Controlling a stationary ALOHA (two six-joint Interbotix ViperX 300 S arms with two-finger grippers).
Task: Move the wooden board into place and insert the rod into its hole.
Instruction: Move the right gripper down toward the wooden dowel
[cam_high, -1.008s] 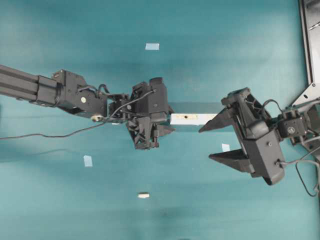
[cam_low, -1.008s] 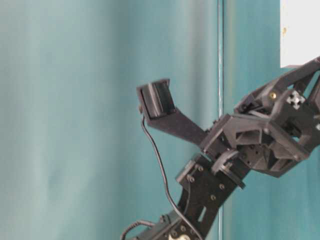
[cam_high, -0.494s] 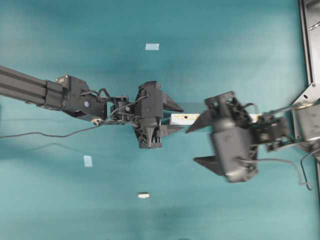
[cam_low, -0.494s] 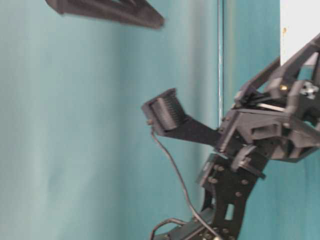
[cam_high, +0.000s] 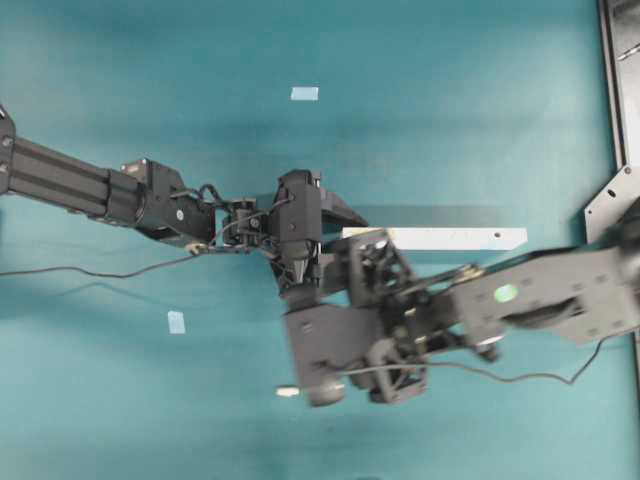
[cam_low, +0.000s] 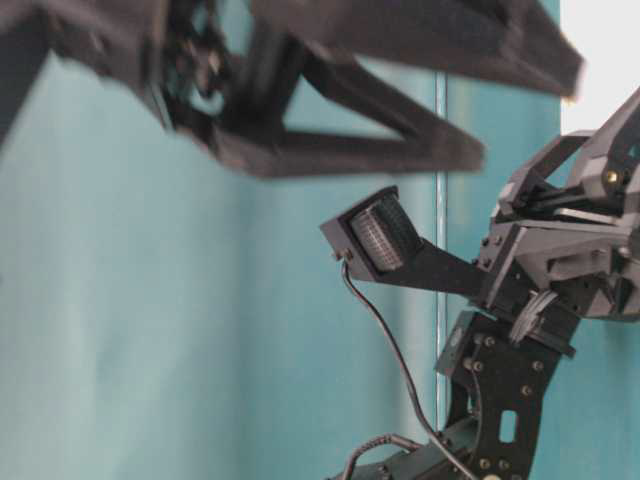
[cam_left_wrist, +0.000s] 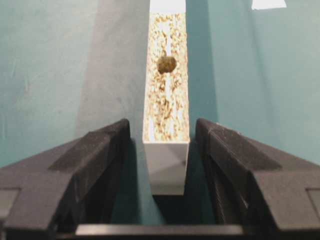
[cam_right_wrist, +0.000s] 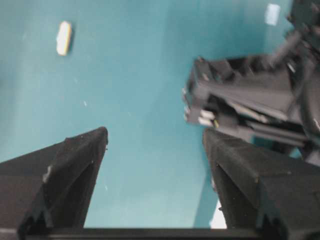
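The wooden board (cam_high: 440, 238) lies across the middle of the teal table. Its left end (cam_left_wrist: 166, 165) sits between the fingers of my left gripper (cam_left_wrist: 162, 131), which is open with a gap on each side. The hole (cam_left_wrist: 166, 64) shows as a dark spot on the board's grainy top, just beyond the fingertips. The rod (cam_high: 288, 391) lies alone on the table toward the front, also visible in the right wrist view (cam_right_wrist: 64, 37). My right gripper (cam_right_wrist: 155, 135) hangs open and empty above bare table. Its blurred arm (cam_high: 520, 300) reaches across below the board.
Small pale-blue tape squares lie at the back (cam_high: 305, 93) and at the left front (cam_high: 176, 321). A metal frame (cam_high: 620, 80) runs along the right edge. A thin cable (cam_high: 100, 270) trails from the left arm across the table.
My right arm has swung fast to the left, away from the board's right end and over the table below the left gripper. The left gripper stays at the board's left end.
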